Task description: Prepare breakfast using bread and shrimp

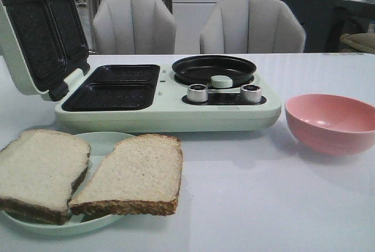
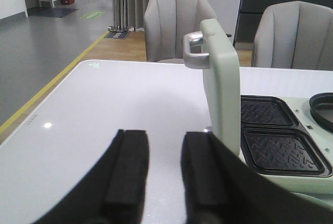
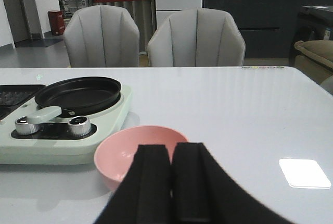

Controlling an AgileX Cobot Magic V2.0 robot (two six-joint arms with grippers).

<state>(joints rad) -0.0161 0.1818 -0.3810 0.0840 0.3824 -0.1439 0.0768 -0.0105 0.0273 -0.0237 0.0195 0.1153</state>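
In the front view, two slices of bread (image 1: pixel 88 173) are laid flat on a pale green plate (image 1: pixel 102 142) at the near left edge of the white surface (image 1: pixel 263 199), one overlapping the other slightly, so that each can be lifted by an exposed edge. Behind them the breakfast maker (image 1: pixel 170 108) is set with its lid (image 1: pixel 38 32) swung fully up, leaving both sandwich plates (image 1: pixel 114 88) uncovered to receive bread. A small round pan (image 1: pixel 214 69) is seated on the appliance's right half, above two metal knobs (image 1: pixel 198 93). A pink bowl (image 1: pixel 331 123) is placed just right of the appliance; its inside is partly seen, and no shrimp can be made out in any view. Neither arm is seen here.

In the left wrist view, the left claw (image 2: pixel 164 169) is held over bare surface beside the raised lid's edge and silver handle (image 2: pixel 193 52), its fingers parted with a clear gap and nothing between them.

In the right wrist view, the right claw (image 3: pixel 171 182) is held just above the near side of the pink bowl, its fingers nearly closed, most likely on something small; the bowl is judged to be its likely target.

The surface is glossy and reflects ceiling light. Two grey chairs (image 1: pixel 135 23) are placed behind it, with dark cabinets beyond.
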